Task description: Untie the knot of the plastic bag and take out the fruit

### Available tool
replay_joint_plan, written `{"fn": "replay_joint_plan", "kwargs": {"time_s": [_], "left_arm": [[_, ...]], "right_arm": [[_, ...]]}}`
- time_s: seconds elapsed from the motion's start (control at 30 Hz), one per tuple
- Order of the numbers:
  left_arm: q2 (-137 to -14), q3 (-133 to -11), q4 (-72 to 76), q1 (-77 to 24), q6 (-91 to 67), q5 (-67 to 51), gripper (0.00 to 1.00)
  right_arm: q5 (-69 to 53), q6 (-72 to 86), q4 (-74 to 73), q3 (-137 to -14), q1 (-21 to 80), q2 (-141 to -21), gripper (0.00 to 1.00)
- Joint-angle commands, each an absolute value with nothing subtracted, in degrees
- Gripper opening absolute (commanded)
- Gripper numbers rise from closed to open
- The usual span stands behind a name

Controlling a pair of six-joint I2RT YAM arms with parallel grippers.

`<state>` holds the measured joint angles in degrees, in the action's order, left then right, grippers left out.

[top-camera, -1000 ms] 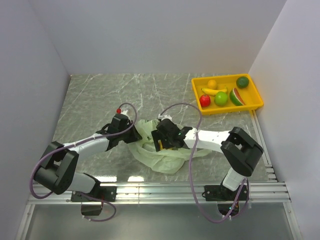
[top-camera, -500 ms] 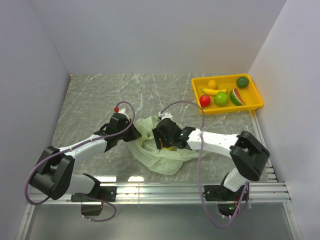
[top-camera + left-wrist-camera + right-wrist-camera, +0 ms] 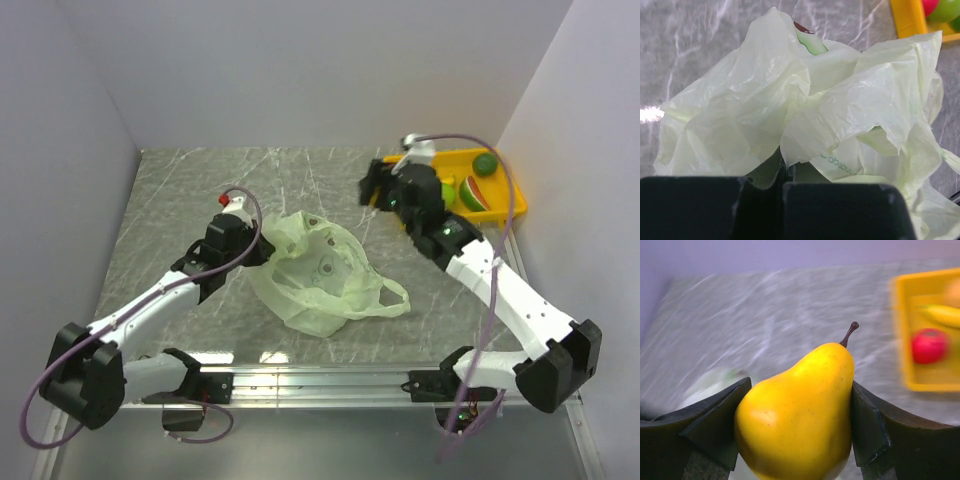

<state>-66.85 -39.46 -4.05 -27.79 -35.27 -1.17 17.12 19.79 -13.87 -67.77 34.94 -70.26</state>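
We find the left hand [image 3: 232,238] closed tight on a fold of the bag [image 3: 320,275] at its far-left edge. In the left wrist view the film runs straight into the shut jaws. We judge this grip to be an anchor that would stop the light film dragging while the other arm works.

The bag lies slack in the middle of the desk [image 3: 180,190]. Its long axis runs from far left to near right, and one handle loop [image 3: 388,298] lies open at the near-right end. We see no tie in the handles. A dark red and green patch [image 3: 807,36] shows at the bag's far edge; we cannot tell what it is.

The right hand [image 3: 796,430] holds the pear [image 3: 805,405], jaws set wide across its belly, clear of the desk and just left of the tray [image 3: 901,335]. The pear's long axis runs along the fingers, with the base toward the palm and the stem ahead, leaning right toward the tray. We judge that a grip across the belly gives the pads their broadest seat.

The tray already carries a banana [image 3: 942,315], a red apple [image 3: 930,346] and a watermelon slice [image 3: 472,192]. We therefore judge the pear is bound there.
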Motion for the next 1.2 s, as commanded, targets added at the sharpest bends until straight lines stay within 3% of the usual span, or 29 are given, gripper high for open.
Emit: {"fn": "replay_joint_plan", "kwargs": {"time_s": [0.0, 0.3, 0.4, 0.43, 0.5, 0.53, 0.63, 0.93, 1.17], "left_arm": [[-62.2, -41.9, -4.0, -27.6, -28.9, -0.2, 0.01], [-48.8, -37.9, -1.9, -27.6, -19.5, -4.2, 0.01], [-44.7, -36.4, -2.5, -27.5, -18.0, -4.7, 0.01], [-43.9, -36.2, -2.8, -27.5, -17.8, -4.2, 0.01], [-42.2, -35.6, -4.0, -27.5, -17.9, -3.3, 0.01], [-41.9, -35.8, -4.5, -27.5, -18.4, -1.9, 0.01], [-42.1, -36.3, -6.4, -27.4, -20.7, -0.2, 0.01], [-53.1, -42.6, -9.7, -21.5, -30.0, 12.5, 0.01], [-66.9, -51.6, -9.8, -11.3, -34.2, 12.7, 0.05]], "right_arm": [[22.6, 23.0, -17.9, -70.1, 23.1, -74.3, 0.13], [21.4, 28.1, -16.1, -79.1, -1.7, -92.1, 0.17], [18.1, 28.2, -14.2, -83.6, -4.7, -98.9, 0.34], [17.7, 28.0, -14.5, -85.5, -5.5, -100.6, 0.51], [19.2, 26.9, -16.8, -91.4, -5.8, -106.0, 0.70], [19.6, 26.7, -17.7, -93.3, -5.8, -107.6, 0.85], [19.4, 25.9, -21.0, -99.7, -5.7, -111.7, 0.98], [16.6, 23.9, -25.7, -102.0, -5.6, -103.8, 1.00], [12.3, 24.9, -28.4, -94.0, -4.5, -82.8, 1.00]]}}
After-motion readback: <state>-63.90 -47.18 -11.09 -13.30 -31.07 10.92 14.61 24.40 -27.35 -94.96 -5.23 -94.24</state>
